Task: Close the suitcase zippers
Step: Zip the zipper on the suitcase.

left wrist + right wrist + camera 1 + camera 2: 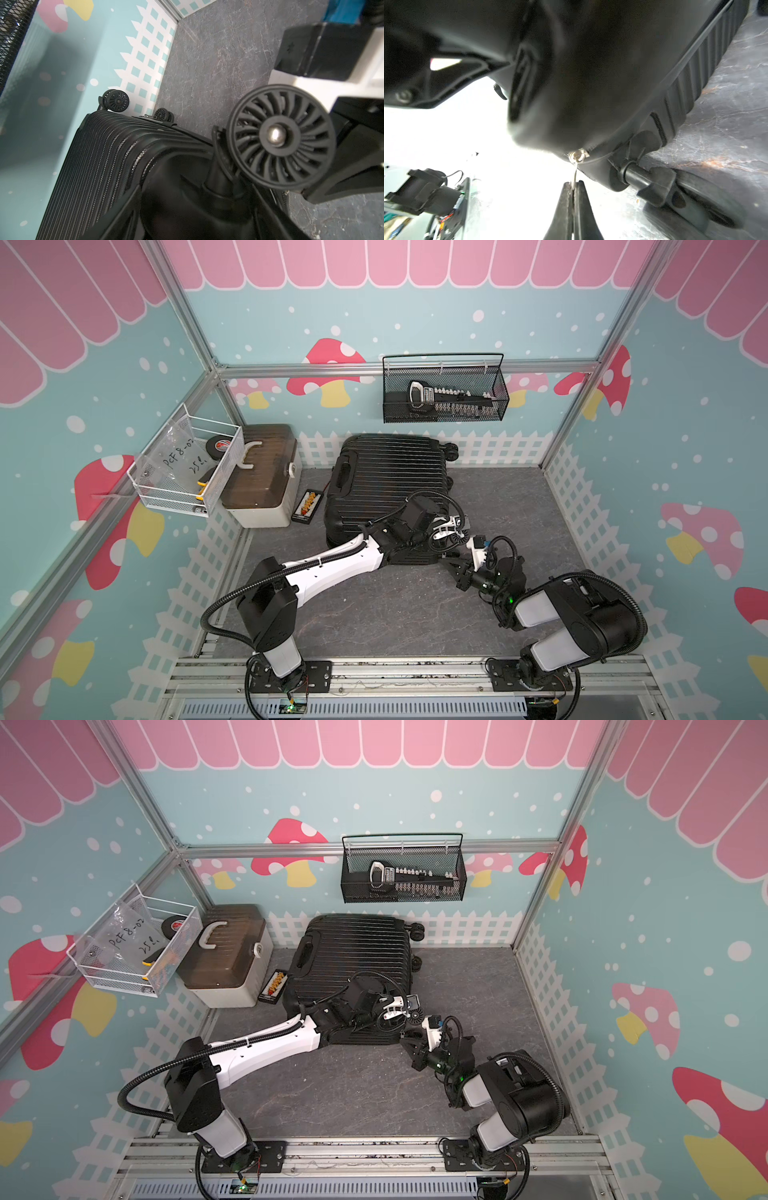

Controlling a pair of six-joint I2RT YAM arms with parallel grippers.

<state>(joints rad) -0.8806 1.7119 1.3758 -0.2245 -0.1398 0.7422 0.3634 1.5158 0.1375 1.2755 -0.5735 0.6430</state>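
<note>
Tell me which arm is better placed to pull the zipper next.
Right. The right gripper is shut on the zipper pull tab at the suitcase corner, so it can likely draw it along the seam. The left gripper stands open by a wheel, off the zipper.

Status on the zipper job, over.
Right gripper shut on silver zipper pull. Left gripper at suitcase corner, jaws open. Spinner wheel close beside pull.

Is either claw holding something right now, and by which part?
The right gripper pinches the zipper's metal pull tab by its free end, at the suitcase corner. Whether the left gripper holds anything cannot be told.
</note>
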